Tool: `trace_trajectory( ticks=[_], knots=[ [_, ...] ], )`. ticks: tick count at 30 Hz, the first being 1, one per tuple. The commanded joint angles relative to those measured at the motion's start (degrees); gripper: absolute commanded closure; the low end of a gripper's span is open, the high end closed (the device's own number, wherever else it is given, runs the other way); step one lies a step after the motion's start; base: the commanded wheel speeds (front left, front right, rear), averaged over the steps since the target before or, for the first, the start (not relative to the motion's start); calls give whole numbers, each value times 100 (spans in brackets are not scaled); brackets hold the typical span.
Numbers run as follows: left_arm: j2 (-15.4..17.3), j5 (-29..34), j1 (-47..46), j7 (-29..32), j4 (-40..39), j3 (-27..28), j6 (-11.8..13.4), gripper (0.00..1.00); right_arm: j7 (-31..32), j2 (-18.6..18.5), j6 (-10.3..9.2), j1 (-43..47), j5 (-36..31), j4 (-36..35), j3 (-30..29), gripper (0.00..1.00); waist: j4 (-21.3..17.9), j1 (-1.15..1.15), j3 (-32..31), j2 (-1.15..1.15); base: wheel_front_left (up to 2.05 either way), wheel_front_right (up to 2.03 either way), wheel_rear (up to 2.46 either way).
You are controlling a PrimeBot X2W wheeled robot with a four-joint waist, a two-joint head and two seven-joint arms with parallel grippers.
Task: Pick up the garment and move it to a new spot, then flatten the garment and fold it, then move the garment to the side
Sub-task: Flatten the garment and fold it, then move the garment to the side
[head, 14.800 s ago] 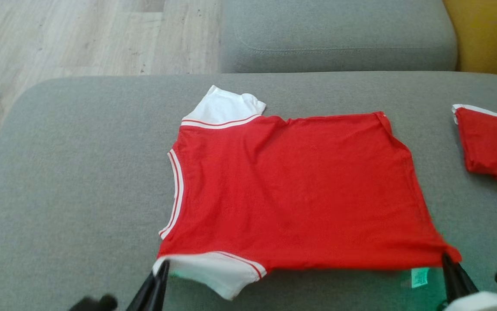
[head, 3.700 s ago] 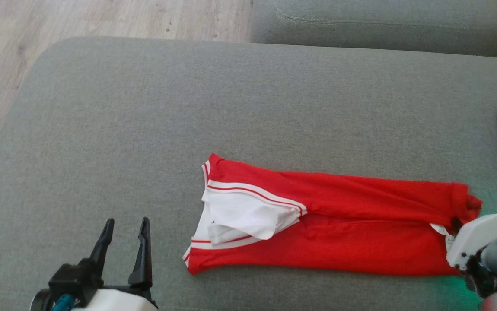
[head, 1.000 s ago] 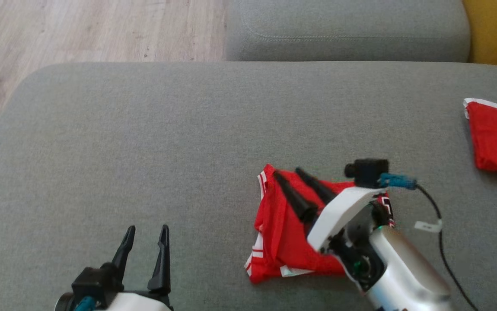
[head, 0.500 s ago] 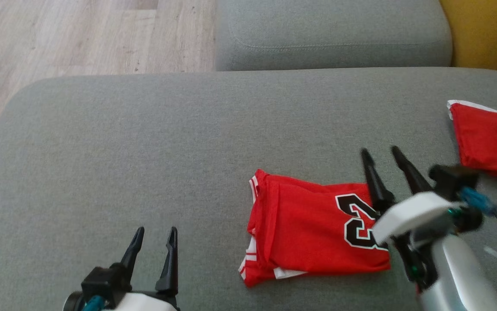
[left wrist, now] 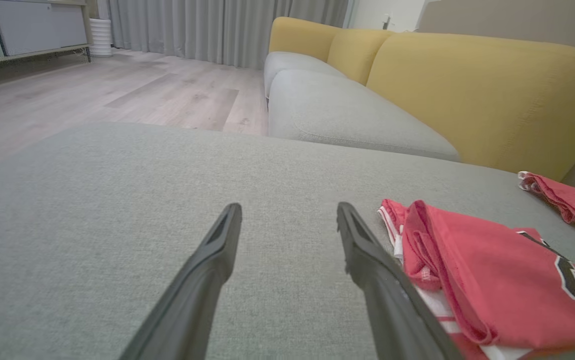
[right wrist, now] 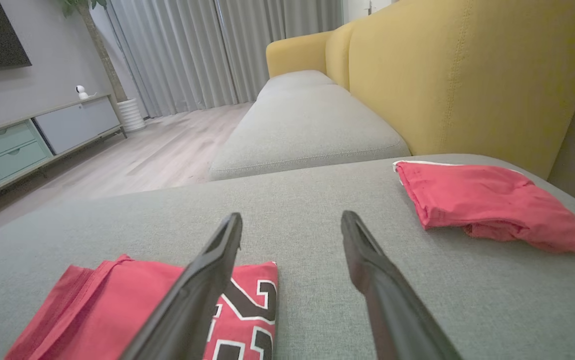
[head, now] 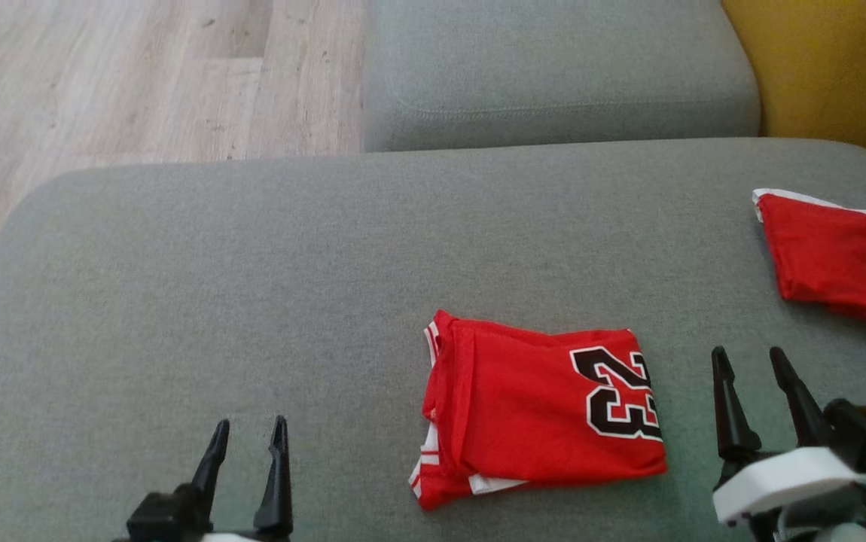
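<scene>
The garment (head: 538, 406), a red jersey with white trim and a black "23", lies folded into a small rectangle on the grey sofa cushion (head: 252, 286). It also shows at the lower right in the left wrist view (left wrist: 492, 285) and at the lower left in the right wrist view (right wrist: 117, 310). My right gripper (head: 749, 361) stands open just right of the garment, apart from it, with nothing between its fingers. My left gripper (head: 248, 433) is open and empty at the lower left, well clear of the garment.
A second folded red garment (head: 840, 256) lies at the cushion's far right edge. Another grey seat cushion (head: 553, 75) sits behind, with the yellow backrest (head: 832, 68) to the right. Wooden floor (head: 102, 83) lies beyond the cushion's left edge.
My right gripper has drawn back from over the folded garment to its right side, open and empty. The camera view has shifted a little. The left gripper has moved slightly.
</scene>
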Motion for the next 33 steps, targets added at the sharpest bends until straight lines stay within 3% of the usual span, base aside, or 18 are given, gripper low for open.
trace_trajectory(
  ticks=[1, 23, 33],
  knots=[
    [54, -13, -133, -109, -111, 317, -9, 0, -75, -35, 39, -118, -18, -283, 122, 0, -18, 1, -34, 0, 0, 0, 0],
    [42, 122, 56, -164, 13, 606, -123, 0, -116, -35, 39, 101, 151, -114, 386, 0, 14, 1, -75, 0, 0, 0, 0],
    [53, 150, 68, -137, -95, 577, -37, 0, 8, -35, 39, 19, -38, -151, 330, 0, 39, 1, -19, 0, 0, 0, 0]
  ],
)
